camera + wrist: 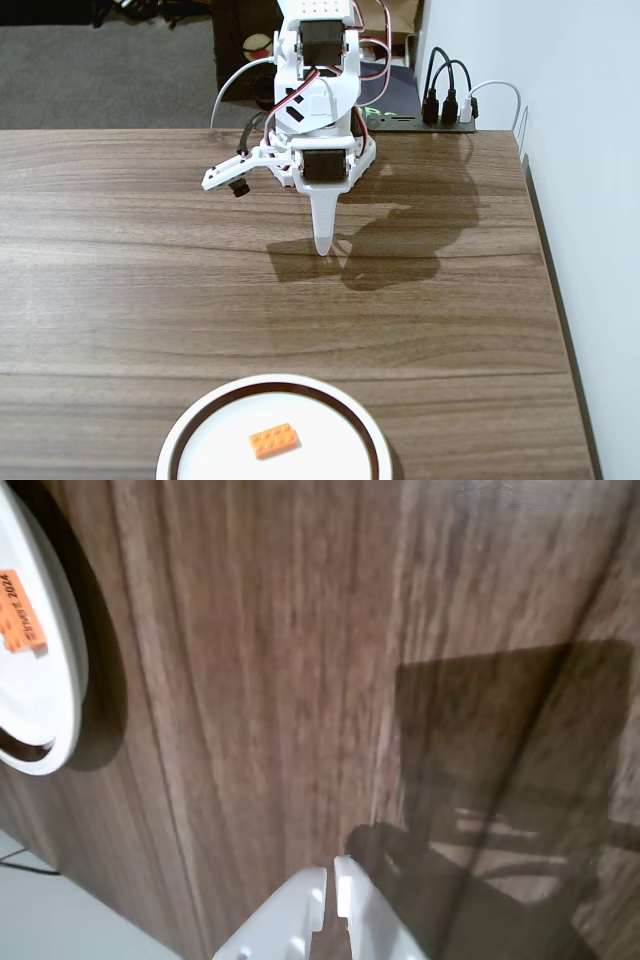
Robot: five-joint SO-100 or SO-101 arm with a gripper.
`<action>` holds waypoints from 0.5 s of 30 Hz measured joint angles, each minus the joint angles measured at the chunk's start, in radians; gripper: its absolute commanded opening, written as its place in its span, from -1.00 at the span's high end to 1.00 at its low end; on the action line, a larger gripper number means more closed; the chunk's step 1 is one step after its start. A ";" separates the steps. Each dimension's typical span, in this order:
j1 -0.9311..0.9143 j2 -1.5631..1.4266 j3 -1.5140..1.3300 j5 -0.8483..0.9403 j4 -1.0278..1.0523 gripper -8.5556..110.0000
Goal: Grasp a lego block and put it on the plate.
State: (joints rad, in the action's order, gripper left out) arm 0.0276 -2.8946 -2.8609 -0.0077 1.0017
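Orange studded lego block (273,439) lies flat on the white plate (200,420).

The surface (150,260) is dark brown wood with the grain running across the fixed view, and its right edge meets a pale wall. The arm's base (325,165) stands on it near the far edge, casting a shadow to the right. A black strip with plugged-in cables (440,115) sits at the far right corner. The plate (200,420) lies at the near edge, partly cut off; in the wrist view its rim (60,680) shows at the left.
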 measured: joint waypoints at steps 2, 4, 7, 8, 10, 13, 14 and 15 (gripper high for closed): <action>0.002 -0.048 -0.015 0.000 0.023 0.85; 0.000 -0.101 -0.021 0.000 0.054 0.85; 0.000 -0.167 -0.032 0.000 0.114 0.85; 0.000 -0.190 -0.037 0.000 0.129 0.85; 0.000 -0.216 -0.041 0.000 0.166 0.85; 0.000 -0.259 -0.046 0.000 0.192 0.85; 0.000 -0.268 -0.048 0.000 0.199 0.85; 0.000 -0.285 -0.052 0.000 0.209 0.85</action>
State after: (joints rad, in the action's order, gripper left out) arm 0.0276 -3.1799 -2.9130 -0.0077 1.2103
